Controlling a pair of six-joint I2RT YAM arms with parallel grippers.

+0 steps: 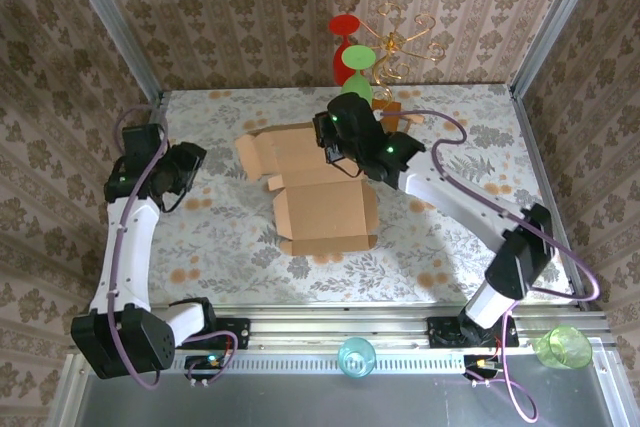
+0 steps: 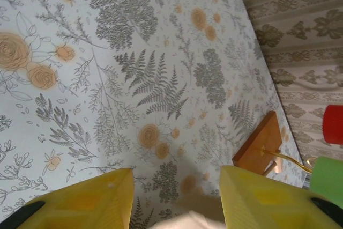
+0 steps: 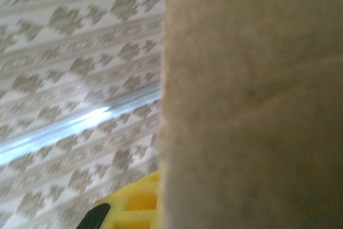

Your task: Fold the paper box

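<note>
The right hand (image 1: 335, 155) pinches the far end of the box (image 1: 325, 212). The left hand (image 1: 192, 165), half open and empty, sits well off to its left.

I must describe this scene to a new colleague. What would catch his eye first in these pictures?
The light-brown corrugated cardboard paper box lies opened out mid-table on the floral cloth, and the right gripper is shut on its far panel. At the far edge are a red plastic goblet and a green goblet.
</note>
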